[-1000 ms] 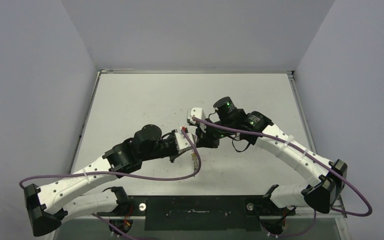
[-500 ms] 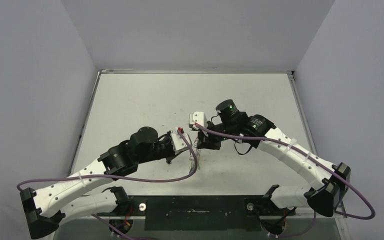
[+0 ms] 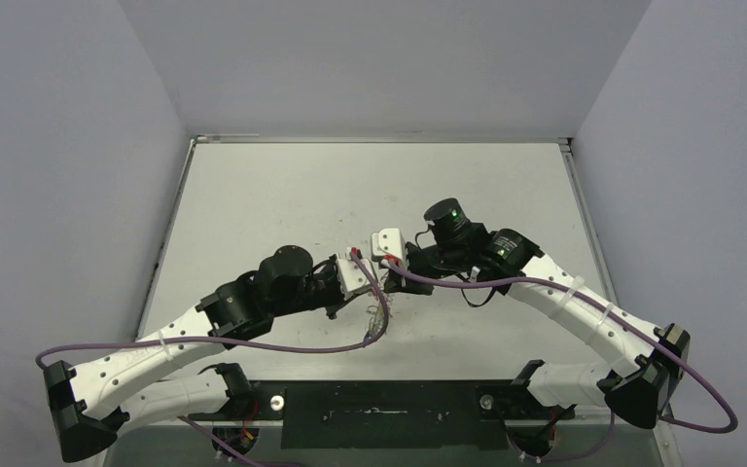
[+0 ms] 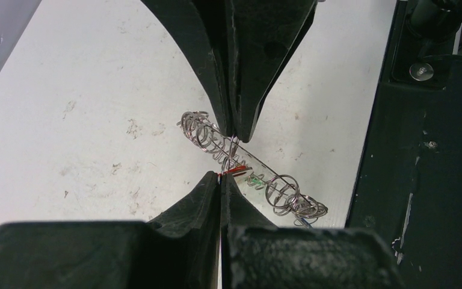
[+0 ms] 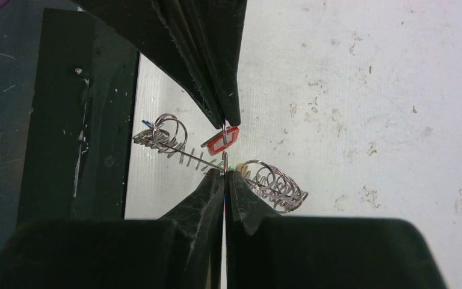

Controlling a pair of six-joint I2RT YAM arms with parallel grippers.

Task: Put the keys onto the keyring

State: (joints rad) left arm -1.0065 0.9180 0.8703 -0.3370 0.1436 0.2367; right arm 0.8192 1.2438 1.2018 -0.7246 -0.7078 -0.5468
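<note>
keyring pinched edge-on in right claw (left claw grips it too, near its red tag) over table near its edge.

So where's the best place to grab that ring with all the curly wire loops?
Pinch the keyring by its flat band, between two loops, coming down from above its top edge. It stands edge-on and tilted, so a pinch can close on its two flat faces. The springy loops would probably slip.
</note>
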